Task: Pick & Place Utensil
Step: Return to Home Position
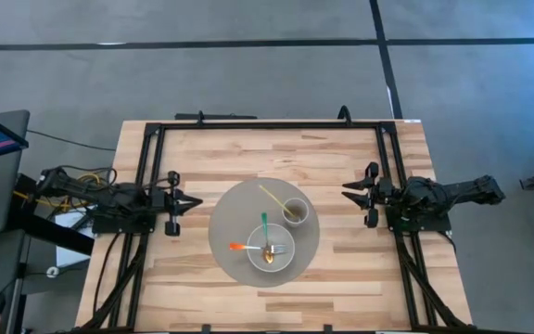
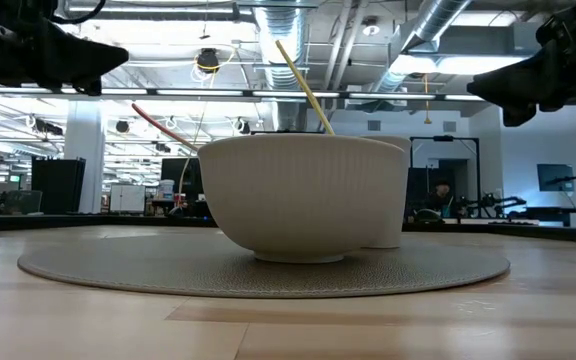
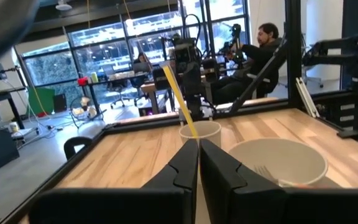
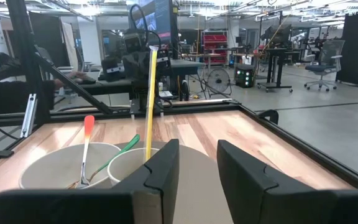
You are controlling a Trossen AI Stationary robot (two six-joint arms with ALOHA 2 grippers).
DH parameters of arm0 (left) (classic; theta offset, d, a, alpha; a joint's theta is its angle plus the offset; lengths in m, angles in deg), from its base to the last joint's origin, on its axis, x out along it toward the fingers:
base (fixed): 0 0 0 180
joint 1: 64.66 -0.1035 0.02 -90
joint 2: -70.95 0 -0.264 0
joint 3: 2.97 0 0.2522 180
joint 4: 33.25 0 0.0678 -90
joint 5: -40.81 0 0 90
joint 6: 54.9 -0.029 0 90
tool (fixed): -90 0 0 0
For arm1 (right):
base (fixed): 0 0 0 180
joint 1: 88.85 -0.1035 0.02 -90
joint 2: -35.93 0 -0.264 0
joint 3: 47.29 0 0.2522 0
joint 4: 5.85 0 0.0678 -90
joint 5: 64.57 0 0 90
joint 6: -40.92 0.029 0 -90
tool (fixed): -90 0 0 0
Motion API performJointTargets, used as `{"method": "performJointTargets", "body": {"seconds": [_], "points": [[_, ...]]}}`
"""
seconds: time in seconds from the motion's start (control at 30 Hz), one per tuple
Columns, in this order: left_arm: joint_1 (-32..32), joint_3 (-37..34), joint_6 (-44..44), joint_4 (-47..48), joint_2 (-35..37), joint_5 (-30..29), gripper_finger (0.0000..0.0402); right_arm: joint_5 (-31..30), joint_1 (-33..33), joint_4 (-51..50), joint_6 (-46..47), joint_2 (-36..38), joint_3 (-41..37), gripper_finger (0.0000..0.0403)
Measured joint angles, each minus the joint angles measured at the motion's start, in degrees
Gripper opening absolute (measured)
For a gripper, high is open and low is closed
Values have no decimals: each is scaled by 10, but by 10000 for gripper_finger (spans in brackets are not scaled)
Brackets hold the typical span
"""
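One straw [image 1: 272, 195] in cup [image 1: 305, 211] — one orange fork [image 1: 239, 247] in bowl [image 1: 251, 258]

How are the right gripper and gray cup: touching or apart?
Apart. The high view shows bare table between the right gripper and the gray cup.

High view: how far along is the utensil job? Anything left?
Done: the orange fork lies in the gray bowl beside a green utensil. The gray cup stands on the round mat with the yellow straw in it. In hand: nothing. The left gripper is shut and empty, the right gripper open and empty, each off the mat at its side. Left: probably only parking the arms.
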Motion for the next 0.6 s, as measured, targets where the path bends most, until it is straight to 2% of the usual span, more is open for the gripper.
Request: {"method": "performJointTargets", "body": {"seconds": [0.6], "points": [[0,0,-8,-18,-29,0,17,0,0,0,0,0,0,103]]}}
